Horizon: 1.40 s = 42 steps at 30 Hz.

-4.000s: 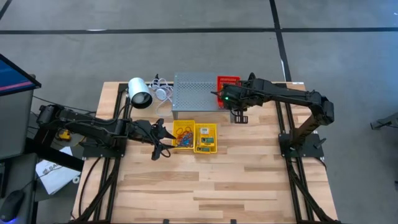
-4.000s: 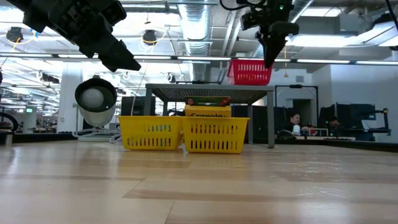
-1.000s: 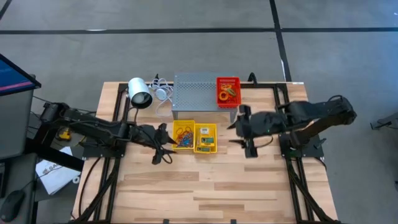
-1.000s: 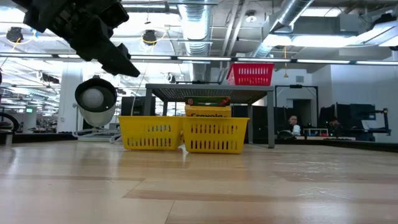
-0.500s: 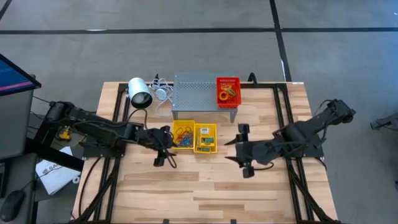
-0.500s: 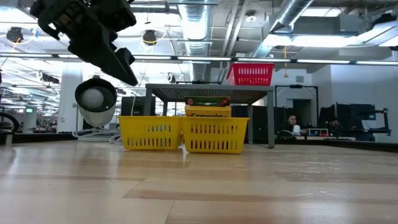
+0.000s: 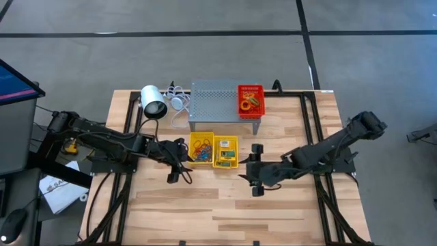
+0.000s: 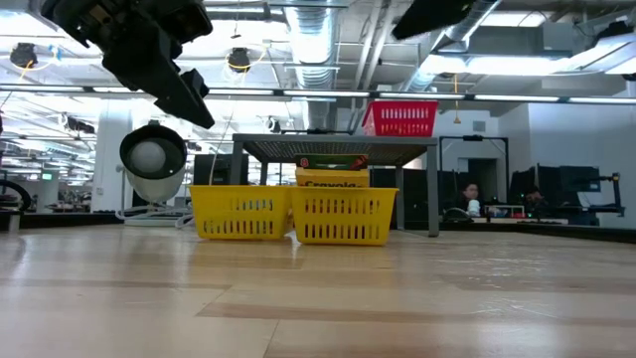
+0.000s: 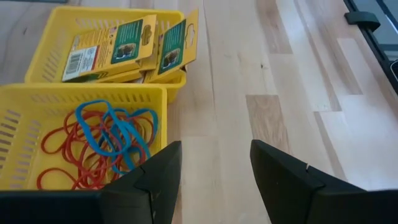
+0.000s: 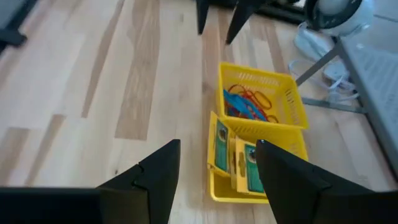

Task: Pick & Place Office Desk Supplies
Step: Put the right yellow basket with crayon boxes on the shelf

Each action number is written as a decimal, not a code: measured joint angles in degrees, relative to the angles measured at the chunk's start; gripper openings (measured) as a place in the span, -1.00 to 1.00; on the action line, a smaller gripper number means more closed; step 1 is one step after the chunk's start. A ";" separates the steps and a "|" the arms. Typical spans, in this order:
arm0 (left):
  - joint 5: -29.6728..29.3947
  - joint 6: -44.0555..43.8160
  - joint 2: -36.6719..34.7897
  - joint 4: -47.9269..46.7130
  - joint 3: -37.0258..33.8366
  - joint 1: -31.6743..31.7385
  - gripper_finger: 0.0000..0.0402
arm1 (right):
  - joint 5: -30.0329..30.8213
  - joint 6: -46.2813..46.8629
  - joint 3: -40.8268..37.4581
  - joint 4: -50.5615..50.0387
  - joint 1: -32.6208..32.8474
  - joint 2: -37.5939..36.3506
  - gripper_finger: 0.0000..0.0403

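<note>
Both arms [image 7: 109,140] are matte black, built of slim jointed segments with black cables alongside; each gripper [image 9: 211,171] ends in two broad, angular black fingers [image 10: 283,171]

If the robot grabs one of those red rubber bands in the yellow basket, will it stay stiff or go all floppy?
Probably floppy: the rubber bands are thin loops lying limp in a heap. They overlap and tangle with blue ones, so several may lift together. They look very light, so the yellow basket should hardly shift.
</note>
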 joint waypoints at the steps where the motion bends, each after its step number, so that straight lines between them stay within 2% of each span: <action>1: 0.00 -0.22 0.00 0.01 0.00 0.05 -0.07 | -0.23 -0.12 0.46 -0.14 0.00 1.28 0.02; 8: 0.00 -1.62 0.00 -0.01 0.00 0.15 -0.07 | -2.99 2.09 2.89 -5.95 -1.49 9.80 0.02; 16: 0.00 -1.66 0.01 -0.05 0.00 0.12 -0.07 | -7.11 3.27 5.67 -7.91 -3.41 16.68 0.02; 42: 0.00 -1.90 0.02 -0.03 -0.02 0.12 -0.07 | -10.37 3.68 5.88 -7.50 -8.85 21.12 0.02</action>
